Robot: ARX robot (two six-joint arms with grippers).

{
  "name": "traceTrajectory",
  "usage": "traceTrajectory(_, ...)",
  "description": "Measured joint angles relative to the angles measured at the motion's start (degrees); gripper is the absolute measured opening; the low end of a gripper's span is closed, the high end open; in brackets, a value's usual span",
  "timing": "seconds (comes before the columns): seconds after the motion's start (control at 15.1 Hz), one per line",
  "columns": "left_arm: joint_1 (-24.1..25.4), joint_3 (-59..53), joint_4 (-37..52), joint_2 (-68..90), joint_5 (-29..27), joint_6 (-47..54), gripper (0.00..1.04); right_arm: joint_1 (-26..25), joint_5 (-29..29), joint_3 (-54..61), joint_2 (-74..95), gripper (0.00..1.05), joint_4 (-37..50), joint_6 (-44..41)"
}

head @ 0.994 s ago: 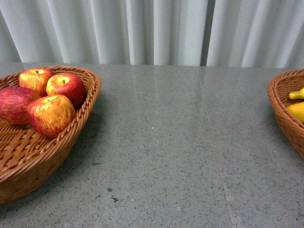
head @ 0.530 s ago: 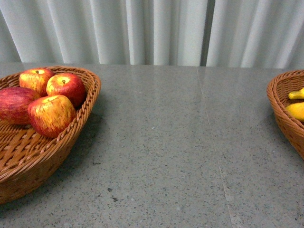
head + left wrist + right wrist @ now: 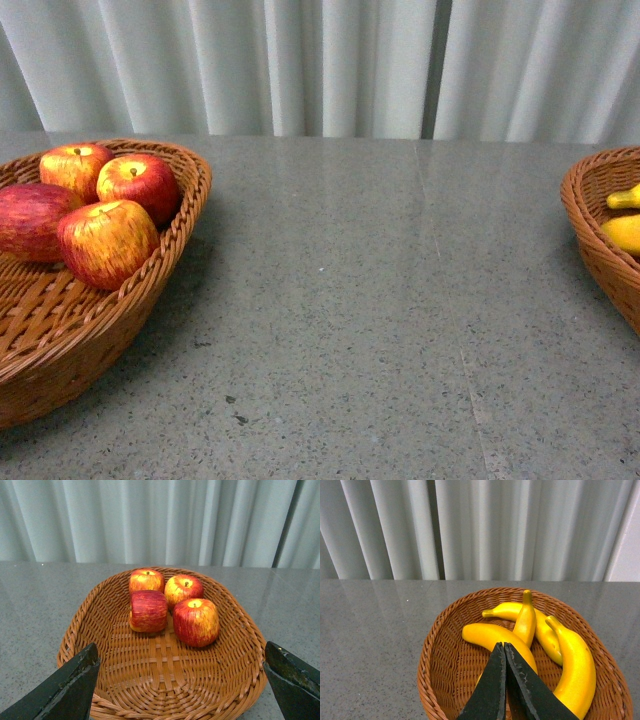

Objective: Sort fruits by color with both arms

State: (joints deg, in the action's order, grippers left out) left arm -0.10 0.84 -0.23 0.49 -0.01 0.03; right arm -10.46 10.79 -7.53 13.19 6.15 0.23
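Note:
Several red apples streaked with yellow (image 3: 105,240) lie in a wicker basket (image 3: 70,330) at the left of the front view; they also show in the left wrist view (image 3: 196,621). My left gripper (image 3: 182,680) is open and empty, its jaws wide apart above the near part of that basket (image 3: 165,680). Several yellow bananas (image 3: 570,665) lie in a second wicker basket (image 3: 440,680); this basket shows at the right edge of the front view (image 3: 600,250). My right gripper (image 3: 504,647) is shut and empty, above the bananas. Neither arm shows in the front view.
A grey speckled table (image 3: 350,320) runs between the two baskets. White pleated curtains (image 3: 320,60) hang behind the table's far edge.

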Motion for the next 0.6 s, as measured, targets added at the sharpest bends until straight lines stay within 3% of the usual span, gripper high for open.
traceTrajectory(0.13,0.0,0.0,0.0,0.0,0.0,0.0,0.98,1.7,-2.0,2.1,-7.2,0.02,-7.2,0.0)
traceTrajectory(0.2,0.0,0.0,0.0,0.0,0.0,0.0,0.98,6.6,-7.9,2.6,-9.0,0.02,-7.2,0.0)
traceTrajectory(0.27,0.0,0.0,0.0,0.0,0.0,0.0,0.98,10.6,-9.4,2.6,-9.2,0.02,-6.7,0.0)
traceTrajectory(0.6,0.0,0.0,0.0,0.0,0.0,0.0,0.98,10.4,-10.8,4.4,-10.3,0.02,-6.6,-0.1)
